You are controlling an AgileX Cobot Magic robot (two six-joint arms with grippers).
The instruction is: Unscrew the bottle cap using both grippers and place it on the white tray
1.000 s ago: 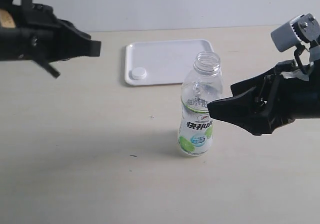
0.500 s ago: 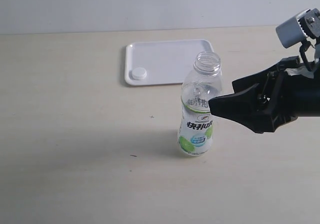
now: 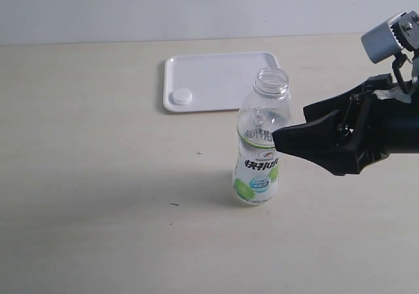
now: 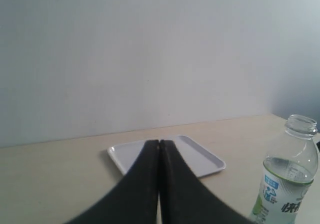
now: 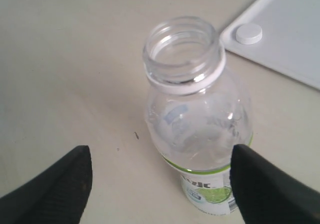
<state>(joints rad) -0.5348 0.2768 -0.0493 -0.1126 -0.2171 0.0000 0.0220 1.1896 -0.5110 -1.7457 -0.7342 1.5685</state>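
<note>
The clear bottle (image 3: 260,151) stands upright on the table with its neck open and uncapped. The white bottle cap (image 3: 181,97) lies on the white tray (image 3: 226,71), near the tray's front left corner. My right gripper (image 3: 292,129) is open at the bottle's right side, level with the label, with nothing between its fingers. In the right wrist view the bottle (image 5: 196,114) sits just beyond the spread right gripper (image 5: 161,155), with the cap (image 5: 249,33) on the tray (image 5: 292,47). My left gripper (image 4: 159,143) is shut and empty, pointing toward the tray (image 4: 202,158); the bottle (image 4: 287,184) stands off to its side.
A pale wall rises behind the table's far edge (image 3: 98,44). The left arm is out of the exterior view. A small dark speck (image 3: 174,204) marks the tabletop left of the bottle.
The left arm, at the upper left of the exterior view a second ago, has gone out of that view. The right gripper shifted slightly up, then held still.
</note>
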